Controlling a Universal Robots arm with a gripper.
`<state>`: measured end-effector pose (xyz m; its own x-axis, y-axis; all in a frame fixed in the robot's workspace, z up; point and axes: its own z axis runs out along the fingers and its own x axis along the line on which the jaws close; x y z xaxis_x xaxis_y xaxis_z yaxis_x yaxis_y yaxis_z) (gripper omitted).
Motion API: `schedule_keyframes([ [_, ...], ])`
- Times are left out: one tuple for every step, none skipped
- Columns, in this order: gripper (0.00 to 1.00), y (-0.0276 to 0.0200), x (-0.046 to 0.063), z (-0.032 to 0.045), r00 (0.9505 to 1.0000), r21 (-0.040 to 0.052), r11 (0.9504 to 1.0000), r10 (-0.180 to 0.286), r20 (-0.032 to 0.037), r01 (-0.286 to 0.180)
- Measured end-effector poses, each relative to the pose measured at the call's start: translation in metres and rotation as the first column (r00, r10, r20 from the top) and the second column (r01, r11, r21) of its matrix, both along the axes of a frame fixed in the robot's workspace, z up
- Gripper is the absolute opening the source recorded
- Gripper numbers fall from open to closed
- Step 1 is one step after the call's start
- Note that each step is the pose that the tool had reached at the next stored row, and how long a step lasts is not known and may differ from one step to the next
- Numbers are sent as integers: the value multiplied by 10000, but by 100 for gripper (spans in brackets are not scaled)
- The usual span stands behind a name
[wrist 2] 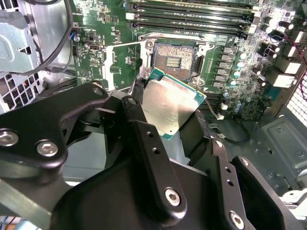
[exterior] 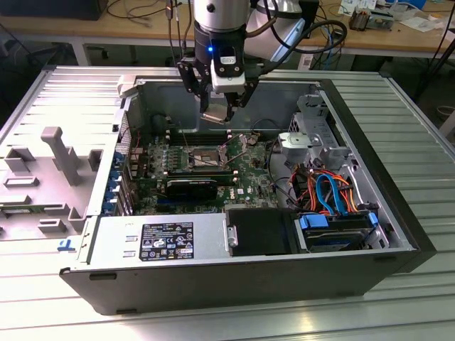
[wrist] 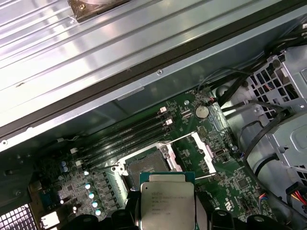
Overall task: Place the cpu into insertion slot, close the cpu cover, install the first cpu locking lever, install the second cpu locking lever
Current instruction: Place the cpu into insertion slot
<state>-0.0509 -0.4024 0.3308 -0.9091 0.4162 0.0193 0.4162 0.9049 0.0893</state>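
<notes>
Where the ribbed metal table [exterior: 419, 128] carries it, an open computer case [exterior: 213, 273] lies on its side with its inner parts facing up. Inside the case, a grey power supply [exterior: 160, 238] sits against the near wall in the exterior view. Beyond it lies the green motherboard [exterior: 249, 177], which shows in both wrist views [wrist 2: 240, 96] [wrist: 230, 187]. The robot arm comes down from the far side of the case, and its black pincer [exterior: 217, 114] hangs above the board, clear of it.

Long black memory slots [wrist 2: 192, 19] [wrist: 124, 136] run side by side along one edge of the socket. The cpu cover [wrist 2: 107, 67] [wrist: 207, 154], a thin silver frame with a square window, is swung open and stands beside the socket rather than over it. The insertion slot [exterior: 202, 158] [wrist 2: 173, 61] [wrist: 144, 167] is therefore uncovered, its dark centre inside a silver rim, and nothing is seated in it.

The pincer [wrist 2: 170, 115] [wrist: 167, 215] is clamped on the cpu [exterior: 213, 118], with a black finger [wrist 2: 136, 103] pressed against one of its edges. The cpu [wrist 2: 170, 108] [wrist: 167, 203] shows a dull silvery top on a green edge. It is tilted in the second wrist view, and it sits in the air near the slot, not touching it.
</notes>
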Motion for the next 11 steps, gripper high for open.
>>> schedule_keyframes([
  [55, 0, 0, 0, 10000, 0, 10000, -15, 0, 15],
  [55, 0, 0, 0, 10000, 0, 10000, -34, 0, 34],
  [55, 0, 0, -1, 10000, 0, 10000, -67, 0, 67],
  [55, 0, 0, -1, 10000, 0, 10000, -95, 0, 95],
  [55, 0, 0, -1, 9999, 0, 9999, -112, 0, 112],
  [55, 0, 0, -1, 9999, 0, 9999, -131, 0, 131],
  [55, 0, 0, -1, 9999, 0, 9999, -148, 0, 148],
  [55, 0, 0, -1, 9999, 0, 9999, -163, 0, 163],
  [55, 0, 0, -2, 9998, 0, 9998, -177, 0, 177],
  [55, 0, 0, -2, 9998, 0, 9998, -193, 0, 193],
  [55, 0, 0, -2, 9998, 1, 9998, -222, 0, 222],
])
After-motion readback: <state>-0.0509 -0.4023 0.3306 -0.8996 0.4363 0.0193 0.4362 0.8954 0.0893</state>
